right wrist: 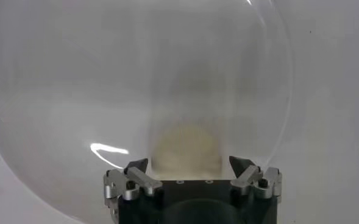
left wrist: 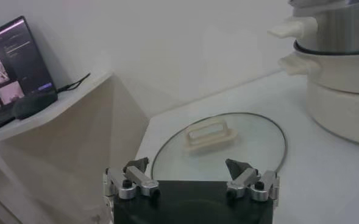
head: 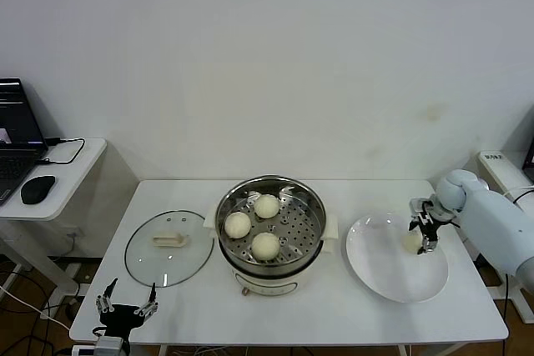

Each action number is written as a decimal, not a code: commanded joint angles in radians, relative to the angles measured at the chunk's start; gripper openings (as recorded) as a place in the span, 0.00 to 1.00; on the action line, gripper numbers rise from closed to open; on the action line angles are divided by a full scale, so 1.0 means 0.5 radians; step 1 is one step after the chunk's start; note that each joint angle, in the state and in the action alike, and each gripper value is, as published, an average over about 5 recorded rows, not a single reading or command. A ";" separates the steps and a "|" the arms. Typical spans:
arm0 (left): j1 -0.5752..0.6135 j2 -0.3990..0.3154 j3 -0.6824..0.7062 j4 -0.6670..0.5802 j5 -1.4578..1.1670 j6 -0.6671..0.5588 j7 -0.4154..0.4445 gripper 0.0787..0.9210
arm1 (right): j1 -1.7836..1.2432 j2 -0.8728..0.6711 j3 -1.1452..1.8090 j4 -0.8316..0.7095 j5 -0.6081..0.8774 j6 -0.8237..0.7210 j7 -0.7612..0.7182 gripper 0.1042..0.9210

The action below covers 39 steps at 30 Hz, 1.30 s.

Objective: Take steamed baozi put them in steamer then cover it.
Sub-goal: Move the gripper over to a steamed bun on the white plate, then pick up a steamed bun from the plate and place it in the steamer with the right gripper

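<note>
**A:** In the head view, what is shown of the task's things?

**B:** Three small round cream-white steamed buns [head: 266, 245] are seen on the perforated tray of the round shiny steel steamer pot [head: 310, 204] at the table's middle. A fourth bun [head: 412, 241] is seen on the flat white plate [head: 392, 277] to the steamer's right, with the right gripper [head: 425, 235] lowered around it. The round clear glass lid with a cream-white handle [head: 169, 242] lies flat to the steamer's left, and the left gripper [head: 127, 304] is parked near the table's front edge, its fingers spread wide.

**A:** And the left wrist view?

**B:** The glass lid [left wrist: 218, 140] is seen just beyond the spread fingers, untouched. The steamer [left wrist: 341, 58] is cut off at the edge.

**A:** The right wrist view?

**B:** The last bun [right wrist: 186, 146] is framed between the fingertips. The fingers stand on either side of it, but whether the dough is already pressed cannot be told.

**A:** How is the bun judged to handle?

**B:** It is judged light, soft and easily dented. It should be taken across its widest part, with gentle pressure. Its underside is hidden, and the plate's rim is hard to make out.
</note>
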 commanded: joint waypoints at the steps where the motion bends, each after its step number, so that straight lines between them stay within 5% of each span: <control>1: -0.002 -0.002 0.002 -0.001 0.001 -0.001 -0.001 0.88 | 0.021 -0.013 -0.009 0.003 0.080 0.004 0.000 0.70; 18: -0.039 0.010 0.012 -0.044 0.049 -0.024 -0.020 0.88 | 0.875 -0.315 -0.753 0.872 0.920 -0.489 -0.119 0.67; 27: 0.040 0.083 -0.028 -0.169 0.046 -0.033 -0.026 0.88 | 1.554 -0.036 -1.306 1.167 1.340 -0.671 -0.120 0.68; 39: 0.045 0.095 -0.023 -0.197 0.014 -0.031 -0.023 0.88 | 1.693 0.446 -1.501 1.059 1.555 -0.759 -0.099 0.68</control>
